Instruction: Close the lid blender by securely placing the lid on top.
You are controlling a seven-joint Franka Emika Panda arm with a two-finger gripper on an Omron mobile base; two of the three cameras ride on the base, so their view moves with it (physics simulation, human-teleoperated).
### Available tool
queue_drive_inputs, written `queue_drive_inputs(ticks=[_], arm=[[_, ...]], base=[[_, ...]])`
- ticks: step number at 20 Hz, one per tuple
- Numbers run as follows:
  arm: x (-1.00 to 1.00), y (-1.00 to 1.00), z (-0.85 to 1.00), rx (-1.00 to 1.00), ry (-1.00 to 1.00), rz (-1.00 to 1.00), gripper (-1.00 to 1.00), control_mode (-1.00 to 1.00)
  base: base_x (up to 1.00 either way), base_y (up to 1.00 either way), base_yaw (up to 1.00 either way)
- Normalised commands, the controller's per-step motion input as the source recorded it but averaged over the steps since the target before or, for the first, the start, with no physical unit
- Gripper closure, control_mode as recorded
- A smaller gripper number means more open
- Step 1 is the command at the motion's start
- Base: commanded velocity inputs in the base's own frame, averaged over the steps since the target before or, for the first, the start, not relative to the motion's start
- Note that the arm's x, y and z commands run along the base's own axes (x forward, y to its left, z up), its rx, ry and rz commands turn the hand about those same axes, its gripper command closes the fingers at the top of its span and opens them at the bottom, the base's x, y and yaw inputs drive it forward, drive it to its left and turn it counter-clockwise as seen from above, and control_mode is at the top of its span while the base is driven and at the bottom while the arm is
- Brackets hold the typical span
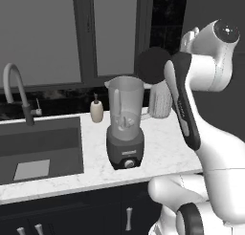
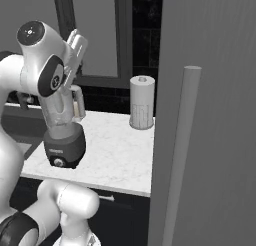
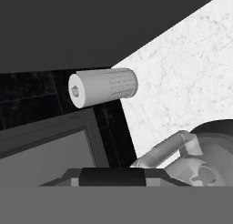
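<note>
From the left base view I see the blender (image 1: 125, 129) standing upright on the white marble table (image 1: 167, 150), its dark grey base with the round knob facing the front edge and its clear jar open at the top. The lid (image 1: 154, 66) is up in the air, a black disc seen nearly face-on, above and a little to the right of the jar's rim and clear of it. It sits at the end of the arm, so I take it the gripper (image 1: 162, 69) has it, but the fingers themselves are hidden behind the disc and the forearm, and I cannot tell how wide they stand.

In the hand view the camera is rolled well over: the jar's handle and lower part show at the lower right, and a dark flat edge (image 3: 111, 176) lies across the bottom, which I cannot make out as lid or fingers.

On the table behind the blender stands a small beige soap bottle (image 1: 97, 110) to its left and a white paper-towel roll (image 2: 142, 102) to its right, both apart from it. The sink (image 1: 40, 148) with its curved faucet (image 1: 16, 93) is set into the table at the left. In the right base view the arm covers most of the jar (image 2: 62, 112), and a tall grey door with a bar handle (image 2: 182, 140) stands at the right.
</note>
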Motion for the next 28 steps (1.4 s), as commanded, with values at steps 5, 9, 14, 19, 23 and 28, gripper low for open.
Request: queue_drive_inputs(ticks=[5, 9, 14, 19, 23, 28], arm=[[0.5, 0.48, 0.0, 0.05, 0.1, 0.0, 1.0, -1.0], [0.53, 0.4, 0.0, 0.07, 0.11, 0.0, 1.0, -1.0], [0.29, 0.15, -0.29, 0.06, 0.12, 0.0, 1.0, -1.0], [0.17, 0.0, -0.25, 0.05, 0.11, 0.01, 1.0, -1.0], [0.37, 0.1, -0.02, 0.11, 0.14, 0.02, 1.0, -1.0], [0.4, 0.23, -0.11, 0.12, 0.14, 0.03, 1.0, -1.0]], base=[[0.0, 0.0, 0.0], [0.0, 0.0, 0.0], [0.0, 0.0, 0.0], [0.0, 0.0, 0.0], [0.0, 0.0, 0.0], [0.0, 0.0, 0.0]])
